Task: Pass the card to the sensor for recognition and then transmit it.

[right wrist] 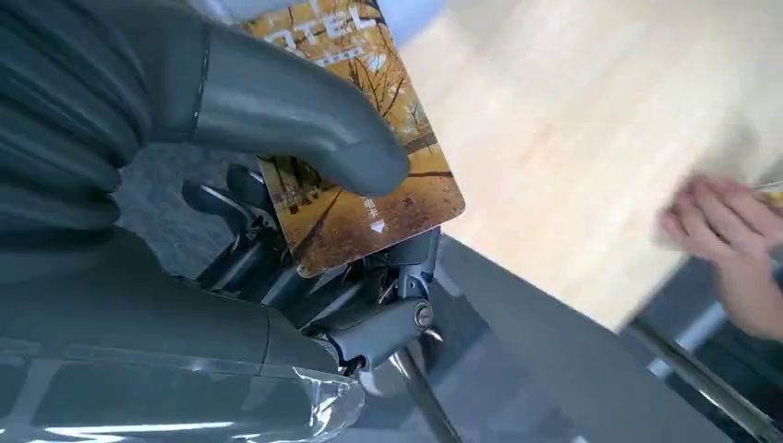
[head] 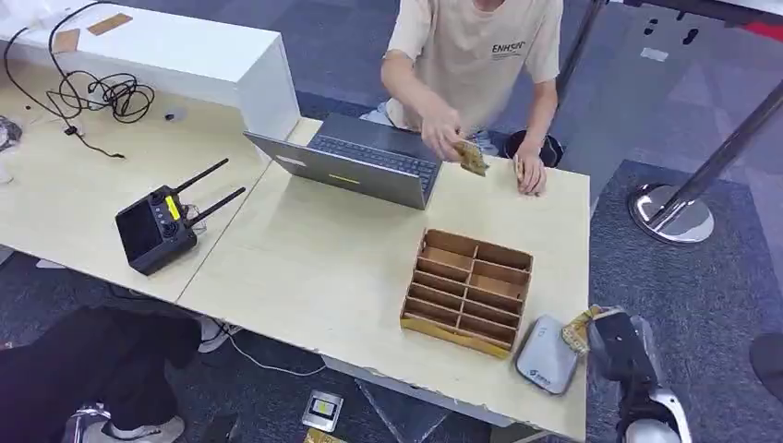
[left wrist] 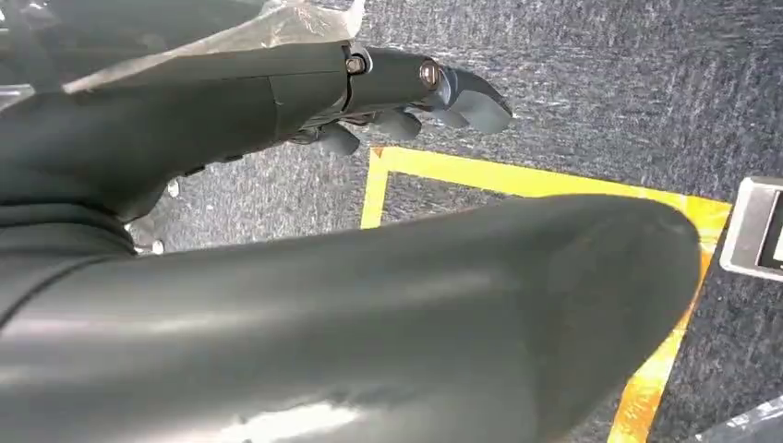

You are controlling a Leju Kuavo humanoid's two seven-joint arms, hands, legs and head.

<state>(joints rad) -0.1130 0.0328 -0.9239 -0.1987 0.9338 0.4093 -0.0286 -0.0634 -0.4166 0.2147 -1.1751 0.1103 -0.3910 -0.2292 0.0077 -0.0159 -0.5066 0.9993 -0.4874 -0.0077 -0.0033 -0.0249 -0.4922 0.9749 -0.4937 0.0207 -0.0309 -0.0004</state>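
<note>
Card [right wrist: 369, 166] — glossy, autumn-orange tree scene — pinched in right hand [right wrist: 277, 185].

Grey-blue carpet floor [head: 702, 295], pale wooden counter [head: 314, 268] beside a second counter [head: 65, 194], white box-shaped cabinet [head: 198, 60] on it, chrome stanchion post with round base [head: 669, 214], yellow tape lines [left wrist: 517, 177] on the carpet, even indoor light

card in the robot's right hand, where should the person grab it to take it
By the free end with the HOTEL lettering, on the card, coming from the table side. The right hand has its thumb pressing across the middle, and the HOTEL end sticks out bare past the fingers.
</note>
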